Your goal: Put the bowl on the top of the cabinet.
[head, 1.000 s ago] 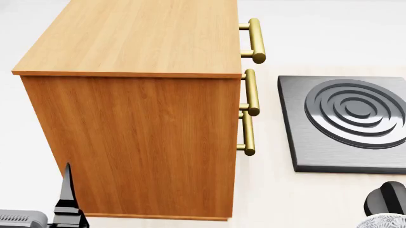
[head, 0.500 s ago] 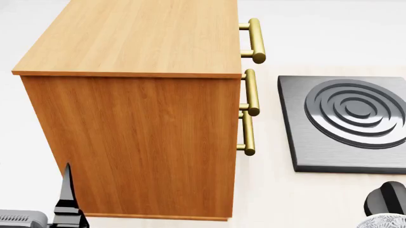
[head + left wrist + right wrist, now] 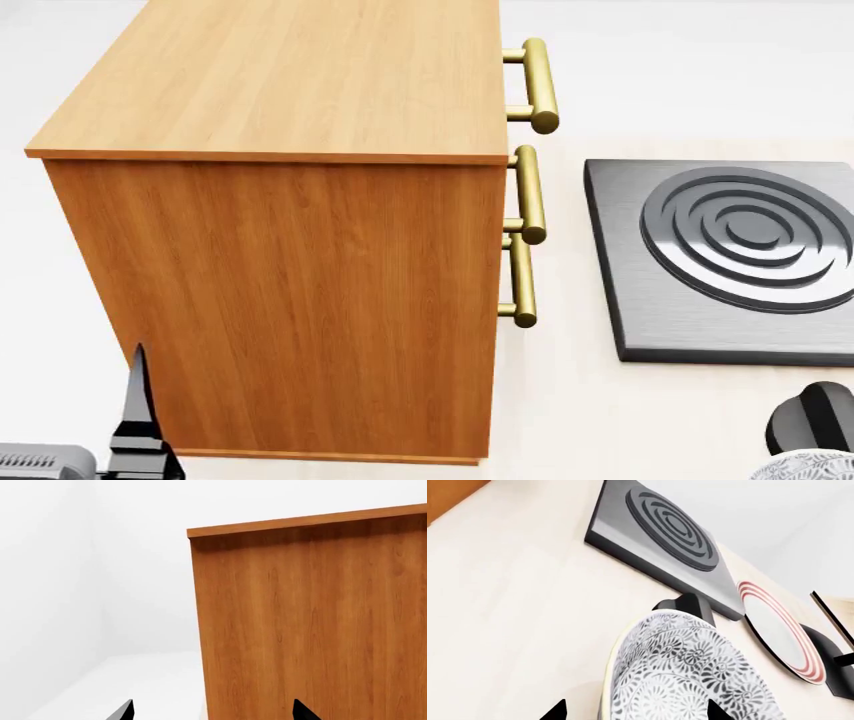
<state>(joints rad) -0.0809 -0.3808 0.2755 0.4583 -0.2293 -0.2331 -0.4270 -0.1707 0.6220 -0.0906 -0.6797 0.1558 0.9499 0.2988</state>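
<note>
Your right gripper has its fingers spread around the bowl, not yet pinching; left fingers spread, idle. Next: pinch, lift onto the cabinet.

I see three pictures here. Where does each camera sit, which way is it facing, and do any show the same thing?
Head view: on the robot's head, looking down at the tall orange-brown wooden cabinet and grey ringed hob; left gripper shows.
Left wrist view: near the left jaws, facing the cabinet's side.
Right wrist view: near the right jaws, facing the grey leaf-patterned white bowl and red-ringed plate.
Head and left wrist share the cabinet.
</note>
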